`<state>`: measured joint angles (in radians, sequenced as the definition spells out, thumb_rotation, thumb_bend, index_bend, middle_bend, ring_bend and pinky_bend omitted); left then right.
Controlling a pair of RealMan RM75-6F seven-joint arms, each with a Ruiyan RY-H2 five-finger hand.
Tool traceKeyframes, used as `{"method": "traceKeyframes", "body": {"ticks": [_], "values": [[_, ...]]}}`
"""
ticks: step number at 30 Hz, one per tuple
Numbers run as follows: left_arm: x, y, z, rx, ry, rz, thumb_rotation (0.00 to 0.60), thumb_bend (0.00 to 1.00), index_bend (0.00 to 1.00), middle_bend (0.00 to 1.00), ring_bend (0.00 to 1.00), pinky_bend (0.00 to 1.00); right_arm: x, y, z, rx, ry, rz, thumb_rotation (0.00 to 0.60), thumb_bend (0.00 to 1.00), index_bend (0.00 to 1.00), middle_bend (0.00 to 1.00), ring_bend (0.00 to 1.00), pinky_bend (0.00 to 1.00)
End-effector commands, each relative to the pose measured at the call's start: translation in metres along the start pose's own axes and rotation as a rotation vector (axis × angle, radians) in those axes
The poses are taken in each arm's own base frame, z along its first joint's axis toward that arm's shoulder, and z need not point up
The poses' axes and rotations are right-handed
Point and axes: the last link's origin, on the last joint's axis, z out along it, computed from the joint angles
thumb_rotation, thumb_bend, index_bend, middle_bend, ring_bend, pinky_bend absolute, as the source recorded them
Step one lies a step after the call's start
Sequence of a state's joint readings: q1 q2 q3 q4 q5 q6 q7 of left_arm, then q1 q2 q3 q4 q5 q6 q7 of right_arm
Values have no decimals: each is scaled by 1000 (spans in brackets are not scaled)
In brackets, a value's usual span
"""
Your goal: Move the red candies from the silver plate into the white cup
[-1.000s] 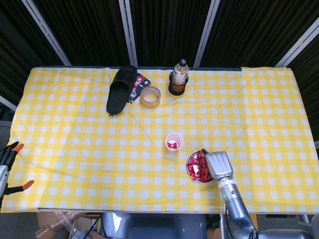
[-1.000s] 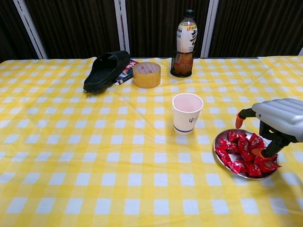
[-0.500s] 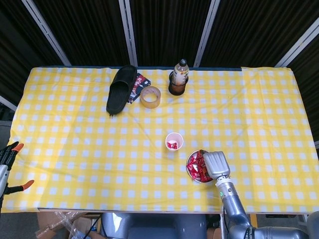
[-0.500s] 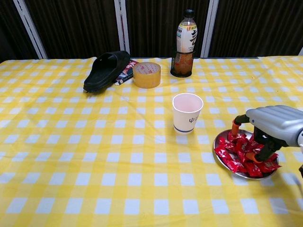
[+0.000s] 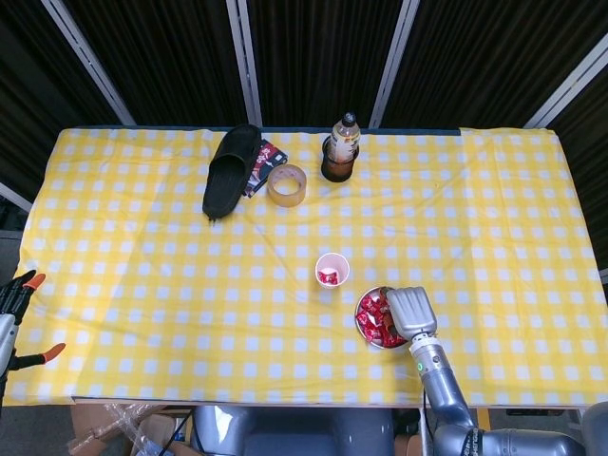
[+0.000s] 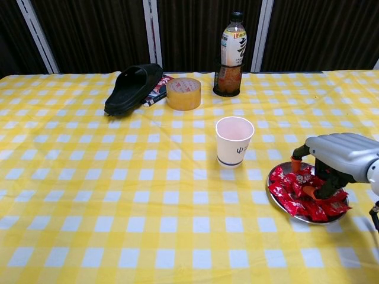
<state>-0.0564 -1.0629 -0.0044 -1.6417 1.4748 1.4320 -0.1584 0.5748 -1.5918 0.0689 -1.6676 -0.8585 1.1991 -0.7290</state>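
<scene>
The silver plate (image 6: 307, 221) near the table's front right holds a pile of red candies (image 6: 289, 193). My right hand (image 6: 340, 154) hangs low over the plate's right half, its orange-tipped fingers (image 6: 311, 190) dipped into the pile. Whether a candy is pinched there is hidden. In the head view the same hand (image 5: 408, 312) covers part of the plate (image 5: 361, 326) and the candies (image 5: 372, 317). The white cup (image 6: 234, 142) stands upright just left of and behind the plate. From above, the cup (image 5: 332, 270) shows a red candy (image 5: 329, 276) inside. My left hand (image 5: 15, 300) hangs off the table's left edge, fingers apart, holding nothing.
At the back of the yellow checked table are a black slipper (image 6: 132, 87), a roll of tape (image 6: 183, 93) and a drink bottle (image 6: 230, 56) in a dark holder. A small dark packet (image 6: 157, 89) lies between slipper and tape.
My right hand has come down and slightly left onto the plate, and its fingers have sunk into the candies and drawn closer together. The left hand has not moved.
</scene>
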Motion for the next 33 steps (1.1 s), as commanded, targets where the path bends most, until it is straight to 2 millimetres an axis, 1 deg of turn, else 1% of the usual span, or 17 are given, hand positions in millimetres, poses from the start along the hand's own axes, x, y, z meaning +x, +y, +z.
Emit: {"method": "traceKeyframes", "body": {"ticks": [1,6,10,15,22,26,33], "values": [[0,0,0,0,1,-1,600,33,0,0,0,0,0,-1,0,0,-2,2,600,381,457,990,1000,989],[0,0,0,0,2,-2,600,33,0,0,0,0,0,-2,-1,6,-7,6,600,497,492,990,1000,989],[0,0,0,-1,3,-4,600,33,0,0,0,0,0,-4,-2,12,-6,5,600,556,511,990,1000,989],[1,0,0,-2,4,-4,600,33,0,0,0,0,-1,-5,-3,14,-7,8,600,584,522,990,1000,989],[1,0,0,-3,3,-5,600,33,0,0,0,0,4,-8,-7,27,5,14,600,585,522,990,1000,989],[0,0,0,-3,3,-4,600,33,0,0,0,0,15,-12,-13,50,32,37,600,586,523,990,1000,989],[0,0,0,-4,2,-4,600,33,0,0,0,0,43,-20,-24,91,97,59,600,586,528,990,1000,989]]}}
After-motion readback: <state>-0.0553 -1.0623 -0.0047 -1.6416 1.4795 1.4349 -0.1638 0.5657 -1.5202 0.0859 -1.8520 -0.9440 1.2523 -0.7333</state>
